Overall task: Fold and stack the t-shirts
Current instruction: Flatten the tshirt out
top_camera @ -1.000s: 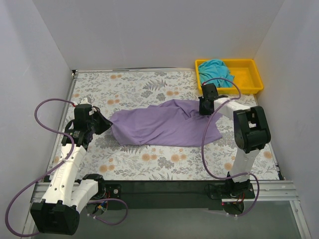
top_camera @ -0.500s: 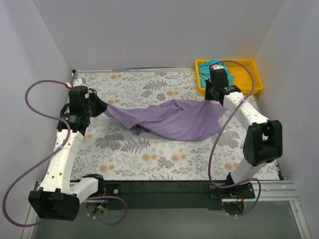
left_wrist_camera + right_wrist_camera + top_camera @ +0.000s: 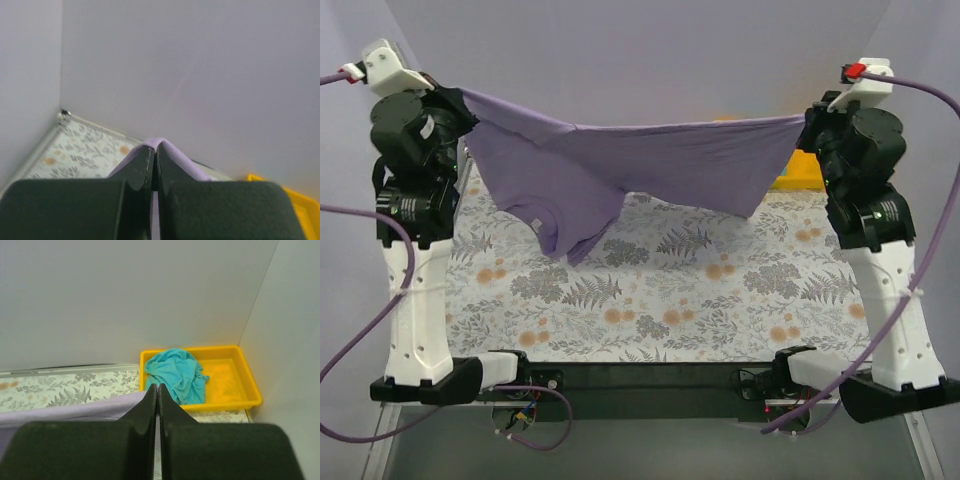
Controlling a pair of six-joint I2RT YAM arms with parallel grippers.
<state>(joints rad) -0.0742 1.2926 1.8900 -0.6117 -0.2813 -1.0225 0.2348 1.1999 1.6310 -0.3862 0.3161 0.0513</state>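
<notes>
Above the table (image 3: 670, 300), left fingers (image 3: 139, 167) and right fingers (image 3: 146, 407) pinch the lavender t-shirt (image 3: 660, 165); tag (image 3: 533, 222) unreadable.

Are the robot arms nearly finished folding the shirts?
Not nearly. Done: nothing is folded or stacked yet. In hand: the left gripper and the right gripper, both shut, hold the purple t-shirt stretched out in the air above the table. Left: fold it, then fetch the teal t-shirt lying crumpled in the yellow tray, fold it and stack both.

Both arms stand upright and well apart — the left claw (image 3: 458, 98) and right claw (image 3: 807, 124) each clamped tight on the lavender shirt (image 3: 650, 165).
</notes>
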